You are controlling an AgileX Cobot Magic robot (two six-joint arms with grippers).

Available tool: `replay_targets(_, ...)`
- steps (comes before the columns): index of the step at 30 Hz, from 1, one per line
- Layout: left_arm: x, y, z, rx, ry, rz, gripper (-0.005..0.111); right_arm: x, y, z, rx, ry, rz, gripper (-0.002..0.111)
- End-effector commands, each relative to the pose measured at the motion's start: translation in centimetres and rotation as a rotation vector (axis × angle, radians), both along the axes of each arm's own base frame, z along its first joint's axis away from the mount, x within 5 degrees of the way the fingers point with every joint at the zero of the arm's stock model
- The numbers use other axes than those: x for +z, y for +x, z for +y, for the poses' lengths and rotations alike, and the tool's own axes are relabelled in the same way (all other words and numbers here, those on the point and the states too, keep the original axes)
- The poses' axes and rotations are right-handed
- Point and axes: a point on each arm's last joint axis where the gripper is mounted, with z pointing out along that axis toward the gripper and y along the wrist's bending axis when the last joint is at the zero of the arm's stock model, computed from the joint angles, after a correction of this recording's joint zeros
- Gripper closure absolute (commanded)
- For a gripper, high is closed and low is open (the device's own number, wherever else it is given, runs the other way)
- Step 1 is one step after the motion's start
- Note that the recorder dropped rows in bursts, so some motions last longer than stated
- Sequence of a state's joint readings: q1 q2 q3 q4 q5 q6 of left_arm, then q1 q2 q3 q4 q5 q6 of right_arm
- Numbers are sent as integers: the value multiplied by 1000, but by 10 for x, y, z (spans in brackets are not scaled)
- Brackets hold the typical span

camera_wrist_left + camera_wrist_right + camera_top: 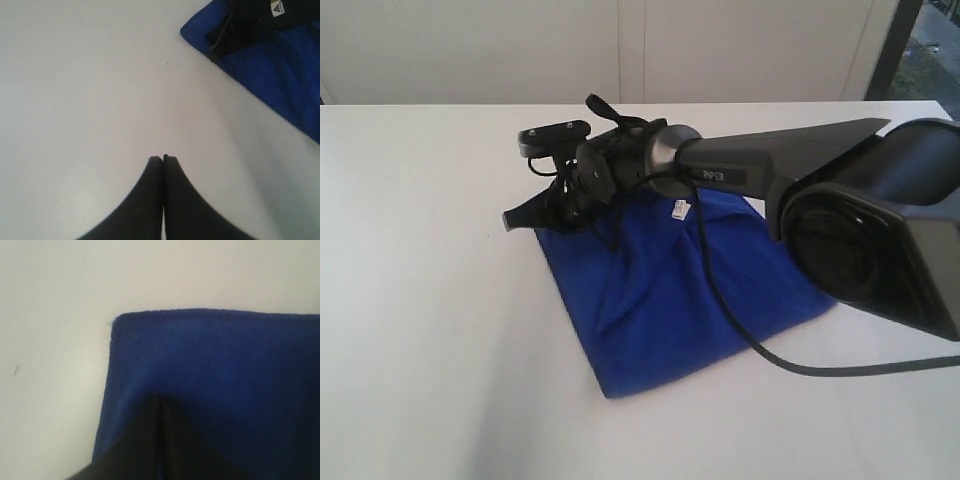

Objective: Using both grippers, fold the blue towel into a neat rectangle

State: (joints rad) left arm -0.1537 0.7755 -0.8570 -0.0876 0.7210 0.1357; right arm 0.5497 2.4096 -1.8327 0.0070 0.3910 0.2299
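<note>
The right gripper (159,400) was closed over the blue towel (225,360), near one corner of it. The left gripper (163,158) was closed above the white counter (75,75).

Lab-like room: white table (420,350), plain pale wall panels (470,50), corner window (932,40)
</note>
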Motion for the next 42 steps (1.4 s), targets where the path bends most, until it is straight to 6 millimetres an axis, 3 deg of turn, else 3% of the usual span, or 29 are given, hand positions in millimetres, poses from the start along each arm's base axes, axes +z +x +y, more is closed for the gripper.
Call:
replay_targets(1,2,-2,0,0,-13,-3,107,-25,13,-15,-122,72,13,108)
replay_targets(7,2,-2,0,0,-13,-3,107,-17,22,-19,-149,132,-56,108)
replay_targets(15,2,-2,0,0,-13,-3,107,69,17,-29,-152,162,-114,108)
replay_targets(18,2,-2,0,0,-13,-3,107,94,8,-45,-122,59,-73,108)
replay_targets(21,2,-2,0,0,-13,-3,107,106,-4,-66,-85,-126,13,108)
replay_targets(25,2,-2,0,0,-13,-3,107,104,-22,-99,-89,-345,109,108)
replay_targets(29,2,-2,0,0,-13,-3,107,97,-44,-125,-111,-365,153,108)
replay_targets(37,2,-2,0,0,-13,-3,107,58,-87,-185,-164,-400,283,108)
replay_targets(42,2,-2,0,0,-13,-3,107,34,-100,-204,-162,-416,336,108)
